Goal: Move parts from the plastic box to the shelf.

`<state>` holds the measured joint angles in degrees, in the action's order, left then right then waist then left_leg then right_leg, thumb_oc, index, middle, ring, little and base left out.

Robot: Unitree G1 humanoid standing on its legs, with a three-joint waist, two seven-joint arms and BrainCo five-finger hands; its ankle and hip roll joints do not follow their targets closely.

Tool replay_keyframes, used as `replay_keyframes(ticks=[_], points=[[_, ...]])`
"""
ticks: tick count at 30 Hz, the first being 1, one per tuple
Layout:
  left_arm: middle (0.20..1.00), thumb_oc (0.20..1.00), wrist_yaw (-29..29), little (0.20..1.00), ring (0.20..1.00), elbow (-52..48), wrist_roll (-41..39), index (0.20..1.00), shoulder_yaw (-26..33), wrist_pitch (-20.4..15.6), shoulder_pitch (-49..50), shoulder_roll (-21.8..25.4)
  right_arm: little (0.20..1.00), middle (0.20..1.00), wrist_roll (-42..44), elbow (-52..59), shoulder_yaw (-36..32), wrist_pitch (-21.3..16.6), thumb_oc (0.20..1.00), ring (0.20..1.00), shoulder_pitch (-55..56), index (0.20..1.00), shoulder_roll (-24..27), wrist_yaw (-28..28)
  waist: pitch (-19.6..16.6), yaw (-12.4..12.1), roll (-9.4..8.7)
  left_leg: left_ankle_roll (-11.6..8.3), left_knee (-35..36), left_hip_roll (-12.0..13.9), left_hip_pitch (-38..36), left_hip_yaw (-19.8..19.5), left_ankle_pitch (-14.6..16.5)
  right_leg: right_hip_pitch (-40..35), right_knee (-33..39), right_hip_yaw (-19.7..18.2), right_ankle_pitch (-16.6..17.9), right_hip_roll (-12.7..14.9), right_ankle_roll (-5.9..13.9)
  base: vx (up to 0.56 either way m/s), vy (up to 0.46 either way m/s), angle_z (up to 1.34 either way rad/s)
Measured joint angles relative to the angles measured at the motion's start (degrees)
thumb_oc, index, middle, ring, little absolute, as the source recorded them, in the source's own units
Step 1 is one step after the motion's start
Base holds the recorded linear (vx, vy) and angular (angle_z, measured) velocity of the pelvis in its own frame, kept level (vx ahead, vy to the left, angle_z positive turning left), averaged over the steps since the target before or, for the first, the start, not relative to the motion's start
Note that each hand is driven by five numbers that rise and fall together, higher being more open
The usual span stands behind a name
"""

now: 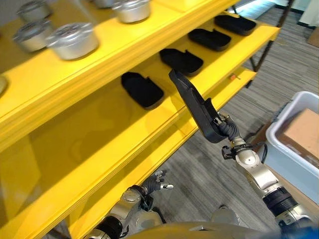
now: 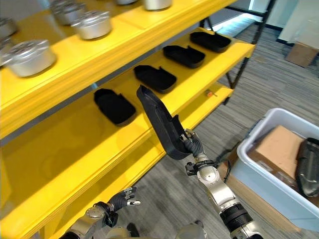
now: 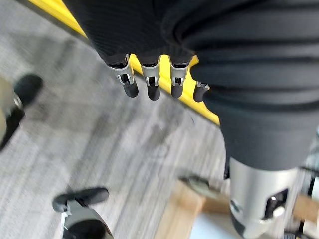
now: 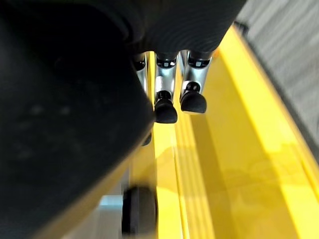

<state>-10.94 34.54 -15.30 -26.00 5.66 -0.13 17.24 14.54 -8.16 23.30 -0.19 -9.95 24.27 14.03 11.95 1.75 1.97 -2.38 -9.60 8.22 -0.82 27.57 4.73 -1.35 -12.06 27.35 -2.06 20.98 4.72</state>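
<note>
Fingers [image 2: 192, 144] of the right hand [image 2: 195, 149] curl round the lower end of one long black part [image 2: 162, 124], which stands tilted upward from them in front of the yellow shelf [image 2: 75, 144]. In the right wrist view the same dark-tipped fingers press against the black part's flank, with the yellow shelf boards just past their tips.

Beyond the fingers, on the middle shelf board, four more black parts lie in a row, each apart from the next: the nearest [image 2: 114, 106] just behind the held part's upper tip, then a second [image 2: 155, 78], a third [image 2: 184, 56] and a fourth [image 2: 210, 41] further along. On the top board sit round silver metal parts, at least three of them plain in the right eye view, such as one [image 2: 92, 25] near the board's front edge.

To the right of the fingers, well apart, the plastic box [image 2: 259, 172] stands on a cardboard box with one brown cardboard box [image 2: 279, 149] and one black part [image 2: 309, 167] inside it.

Low at the left, the left hand [image 1: 157, 181] hangs near the floor holding nothing, its fingers loosely straight.
</note>
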Motion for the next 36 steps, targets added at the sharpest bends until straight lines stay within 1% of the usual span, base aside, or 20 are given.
replay_keyframes(ticks=[2, 3, 4, 5, 7, 12, 15, 18, 21, 22, 23, 24, 26, 28, 29, 30, 31, 33, 35, 36], points=[[1.000, 1.000, 0.19, 1.000, 1.000, -0.05, -1.25, 1.000, -0.04, 0.29, 0.76, 1.66, 0.200, 0.200, -0.01, 0.14, 2.87, 0.76, 0.200, 0.200, 1.09, 0.200, -1.75, -1.00, 0.09, -2.24, -0.63, 2.29, -0.56, -1.42, 0.30, -1.61, 0.88, 0.57, -1.73, -1.50, 1.66, 1.52, -0.47, -0.06, 0.334, 0.40], [1.000, 1.000, 0.37, 1.000, 1.000, -0.10, -2.24, 1.000, 0.04, 0.24, 2.14, 1.95, 0.200, 0.200, -0.06, 0.18, 4.16, 0.91, 0.200, 0.200, 1.08, 0.200, -1.82, -1.62, 0.20, -3.16, -0.57, 2.95, -0.40, -1.58, 0.57, -2.21, 1.04, 1.19, -1.99, -2.66, 0.13, 0.26, 0.89, -0.08, 0.340, 0.55], [1.000, 1.000, 0.86, 1.000, 1.000, -0.24, -3.37, 1.000, 0.21, 0.17, 2.49, 3.20, 0.200, 0.200, -0.14, 0.69, 4.95, 0.98, 0.200, 0.200, 1.43, 0.200, -1.89, -2.32, 0.31, -3.72, -1.10, 3.38, -0.46, -2.35, 1.22, -3.19, 1.08, 1.13, -1.12, -2.66, -0.02, -1.28, 0.85, -0.07, 0.225, 0.38], [1.000, 1.000, 1.25, 1.000, 1.000, -0.31, -4.12, 1.000, 0.28, 0.12, 3.60, 3.87, 0.200, 0.200, -0.16, 0.71, 5.21, 1.07, 0.200, 0.200, 1.47, 0.200, -1.84, -2.74, 0.17, -4.77, -1.61, 3.61, -0.66, -3.26, 1.83, -3.34, 1.11, 0.62, 0.19, -1.73, -0.42, -1.26, 0.82, -0.12, 0.244, 0.31], [1.000, 1.000, 1.46, 1.000, 1.000, -2.46, -4.46, 1.000, 1.34, -0.06, 6.37, 4.60, 0.200, 0.200, -0.17, 0.71, 5.16, 1.28, 0.200, 0.200, 1.31, 0.200, -2.11, -2.52, 0.38, -6.20, -1.99, 4.21, -2.01, -4.14, 4.46, -4.21, 1.54, 0.36, 2.25, -1.20, 1.15, -0.76, 2.52, -0.18, 0.244, 0.34], [1.000, 1.000, 1.27, 1.000, 1.000, -5.20, -4.46, 1.000, 2.24, -2.42, 8.16, 5.99, 0.200, 0.200, -0.36, 1.02, 4.47, 1.87, 0.200, 0.200, 0.56, 0.200, -2.65, -2.38, 3.66, -9.48, -2.90, 5.15, -5.14, -4.29, 8.62, -7.79, 2.20, 0.51, 1.41, 1.42, 3.39, -0.10, 0.45, -0.21, 0.204, 0.45], [1.000, 1.000, -0.16, 1.000, 1.000, -5.15, -4.98, 1.000, 3.63, -2.20, 7.44, 6.01, 0.200, 0.200, -1.61, 2.06, 5.39, 2.34, 0.200, 0.200, -0.69, 0.200, -3.24, -2.63, 5.17, -11.26, -2.91, 5.69, -4.88, -4.67, 8.95, -7.82, 2.23, 1.02, 1.55, 1.72, 5.51, 0.35, -1.29, -0.11, 0.173, 0.17], [1.000, 1.000, -0.68, 1.000, 1.000, -3.65, -6.13, 1.000, 4.13, -2.26, 7.38, 5.80, 0.200, 0.200, -3.54, 2.64, 6.73, 2.40, 0.200, 0.200, -2.23, 0.200, -3.55, -3.25, 5.31, -11.91, -2.82, 6.79, -3.12, -6.32, 8.29, -7.81, 1.74, 0.91, 1.50, 1.76, 8.68, 1.73, 0.15, -0.08, 0.175, 0.08], [1.000, 1.000, -1.36, 1.000, 1.000, -1.36, -6.09, 1.000, 4.09, -2.40, 6.08, 5.59, 0.200, 0.200, -3.53, 2.61, 6.73, 3.20, 0.200, 0.200, -2.72, 0.200, -3.34, -3.08, 5.35, -11.84, -2.82, 8.29, 0.83, -7.57, 5.35, -8.18, -0.22, 1.22, -1.30, 1.54, 11.31, 2.82, 1.77, -0.01, 0.070, 0.15], [1.000, 1.000, -1.38, 1.000, 1.000, -1.07, -6.10, 1.000, 4.10, -2.42, 5.98, 5.72, 0.200, 0.200, -3.53, 2.61, 6.75, 3.29, 0.200, 0.200, -2.67, 0.200, -3.37, -3.04, 5.38, -11.69, -2.65, 8.18, 2.49, -7.64, 4.31, -9.11, -0.82, 1.92, -3.05, 0.60, 9.87, 2.69, 2.77, 0.03, 0.012, 0.21], [1.000, 1.000, -1.50, 1.000, 1.000, -1.20, -6.08, 1.000, 4.15, -2.45, 5.50, 5.41, 0.200, 0.200, -3.53, 2.91, 6.74, 3.40, 0.200, 0.200, -2.67, 0.200, -3.31, -3.00, 5.28, -11.45, -2.72, 7.64, 4.04, -7.66, 3.54, -10.00, -2.07, 2.23, -3.58, -0.21, 7.79, 0.67, 3.80, 0.01, -0.005, 0.55], [1.000, 1.000, -1.76, 1.000, 1.000, -1.25, -6.06, 1.000, 4.28, -2.44, 4.79, 5.89, 0.200, 0.200, -3.51, 3.46, 6.69, 3.92, 0.200, 0.200, -2.61, 0.200, -3.31, -2.51, 5.22, -10.23, -2.70, 7.73, 7.55, -7.29, 2.35, -11.80, -4.30, 2.80, -2.95, -2.91, 3.88, -5.26, 4.34, -0.01, -0.025, 0.51], [1.000, 1.000, -1.84, 1.000, 1.000, -1.56, -6.03, 1.000, 3.92, -2.38, 4.29, 5.53, 0.200, 0.200, -3.48, 3.42, 6.70, 5.10, 0.200, 0.200, -2.99, 0.200, -3.32, -2.50, 5.04, -10.04, -2.93, 7.79, 9.55, -7.45, 0.50, -11.75, -6.11, 2.56, -0.68, -2.73, 1.33, -10.03, 2.46, 0.08, -0.060, 0.26], [1.000, 1.000, -2.00, 1.000, 1.000, -1.78, -5.99, 1.000, 3.88, -2.28, 4.15, 4.94, 0.200, 0.200, -3.45, 3.15, 6.67, 5.37, 0.200, 0.200, -2.98, 0.200, -3.26, -2.47, 4.73, -9.44, -3.34, 6.35, 9.55, -8.32, -0.33, -12.34, -5.13, 0.76, 3.52, -3.38, 0.49, -12.46, 0.76, 0.12, -0.059, 0.15], [1.000, 1.000, -2.03, 1.000, 1.000, -1.78, -5.98, 1.000, 3.59, -2.18, 4.22, 4.87, 0.200, 0.200, -3.40, 2.85, 6.64, 5.44, 0.200, 0.200, -2.77, 0.200, -3.23, -2.30, 4.61, -7.91, -3.32, 6.09, 9.06, -8.61, -0.27, -13.39, -4.82, -1.83, 7.35, -6.41, 0.23, -13.54, 0.04, 0.15, -0.070, 0.35], [1.000, 1.000, -1.95, 1.000, 1.000, -1.77, -5.99, 1.000, 3.58, -2.04, 3.64, 4.28, 0.200, 0.200, -3.37, 2.34, 6.56, 5.41, 0.200, 0.200, -2.73, 0.200, -2.89, -2.25, 4.43, -7.17, -3.10, 5.74, 9.14, -8.61, -0.22, -13.71, -4.61, -3.26, 9.73, -6.81, 1.06, -14.21, -1.16, 0.17, -0.088, 0.34], [1.000, 1.000, -1.82, 1.000, 1.000, -1.60, -5.98, 1.000, 3.50, -1.83, 3.37, 3.74, 0.200, 0.200, -3.37, 1.81, 6.47, 5.39, 0.200, 0.200, -2.67, 0.200, -2.60, -2.27, 4.16, -7.11, -2.80, 5.59, 9.25, -8.42, -0.27, -13.73, -4.59, -3.57, 10.29, -7.52, 1.26, -14.63, -1.45, 0.15, -0.107, 0.25], [1.000, 1.000, -1.80, 1.000, 1.000, -0.97, -5.78, 1.000, 2.14, -0.64, 2.32, 2.06, 0.200, 0.200, -3.34, 0.22, 6.30, 5.38, 0.200, 0.200, -1.99, 0.200, -0.46, -2.21, 3.17, -4.47, -1.15, 5.54, 10.17, -7.93, -0.24, -16.45, -4.77, -3.55, 8.10, -12.85, 0.92, -15.05, -1.05, 0.14, -0.142, 0.56], [1.000, 1.000, -2.04, 1.000, 1.000, -1.33, -4.44, 1.000, 1.14, -0.03, 1.58, 0.67, 0.200, 0.200, -3.08, -0.11, 5.55, 5.37, 0.200, 0.200, 0.42, 0.200, 1.52, -2.08, 2.11, -2.69, 0.99, 6.93, 12.91, -6.69, -2.01, -19.65, -7.17, 0.35, 0.39, -16.36, -2.66, -15.91, -0.48, 0.11, -0.130, 0.67], [1.000, 1.000, -2.46, 1.000, 1.000, -2.47, -3.98, 1.000, 1.23, 0.48, 2.40, 1.36, 0.200, 0.200, -3.04, -0.15, 5.06, 5.36, 0.200, 0.200, 1.70, 0.200, 1.18, -2.33, 1.31, -1.92, 0.54, 6.55, 13.81, -6.52, -2.33, -20.20, -7.87, 0.32, 3.61, -17.27, -2.96, -15.52, 0.08, 0.08, -0.128, 0.33]])
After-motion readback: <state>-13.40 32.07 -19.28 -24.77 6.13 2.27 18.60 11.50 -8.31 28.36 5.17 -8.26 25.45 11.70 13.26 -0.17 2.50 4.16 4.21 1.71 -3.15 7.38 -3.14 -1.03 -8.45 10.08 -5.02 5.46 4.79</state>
